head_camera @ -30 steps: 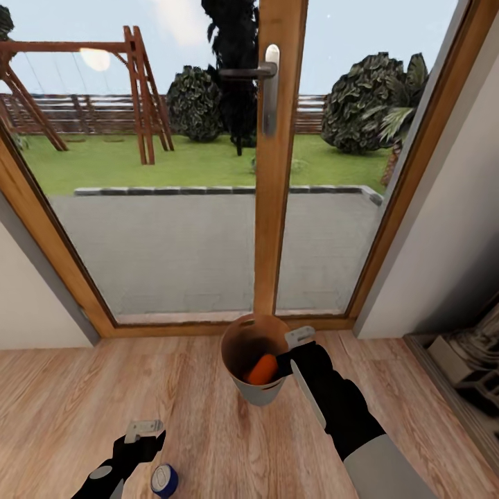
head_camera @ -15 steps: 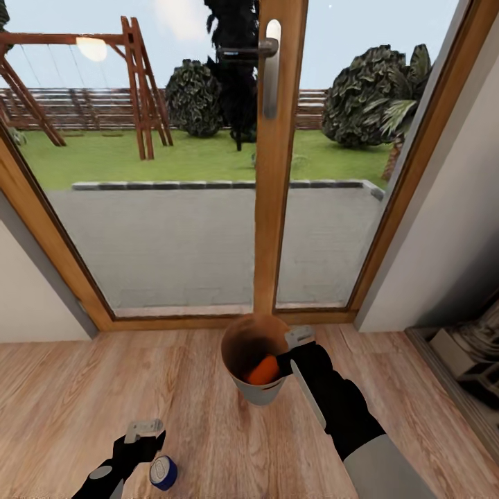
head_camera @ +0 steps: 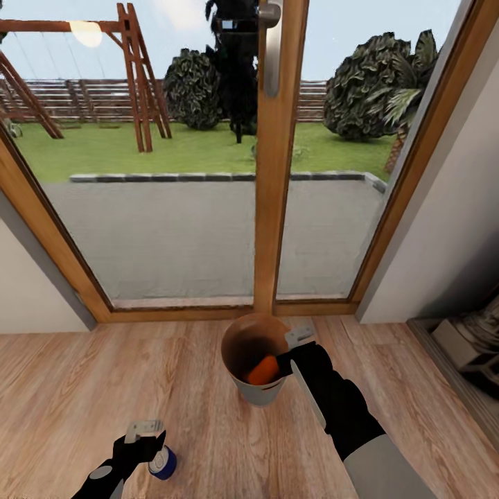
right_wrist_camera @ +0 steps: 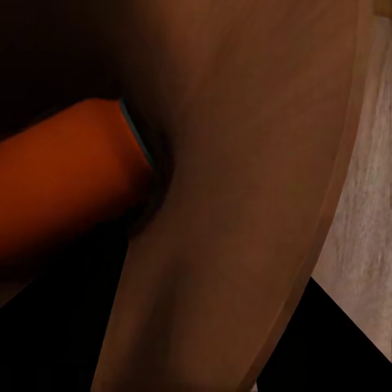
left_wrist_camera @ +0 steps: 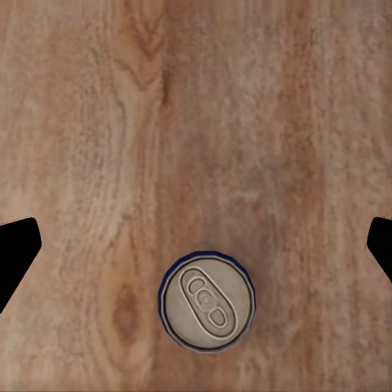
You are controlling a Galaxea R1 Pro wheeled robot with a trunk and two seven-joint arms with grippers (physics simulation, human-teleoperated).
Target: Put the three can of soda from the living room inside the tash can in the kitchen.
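Blue soda can (head_camera: 163, 463) stands upright on the wood plank floor (head_camera: 62, 388), its long axis vertical, grey top (left_wrist_camera: 207, 302) facing up at the left gripper (head_camera: 143, 434). That gripper hangs directly above with its fingers spread wide, one on each side of the can, not touching it. Further right, the trash can (head_camera: 258, 396) sits before the glass doors (head_camera: 173, 208) with an orange can (head_camera: 262, 371) lying tilted inside. The right gripper (head_camera: 291, 350) clamps the bin's rim; its arm reaches forward.
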